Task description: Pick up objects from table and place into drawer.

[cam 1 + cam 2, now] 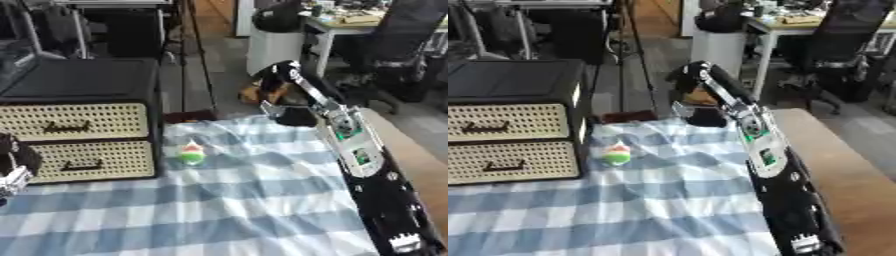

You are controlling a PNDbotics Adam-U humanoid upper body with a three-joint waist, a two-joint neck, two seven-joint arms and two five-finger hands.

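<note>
In the left eye view, a small green, white and red toy [192, 152] sits on the checked table [219, 210] just beside the drawer cabinet [83, 140], whose drawers look closed; the left hand [13, 170] shows at the left edge, its fingers unreadable. In the right eye view, the right hand [702, 116] is raised near the far table edge, well apart from the toy, fingers unclear. A reach from there could knock the toy away.

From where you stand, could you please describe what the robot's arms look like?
The right arm is mostly black with silver-white panels bearing small green patches, and a white block near the bottom edge. Its right hand is black. Only a black and silver bit of the left hand shows at the view's left edge.
</note>
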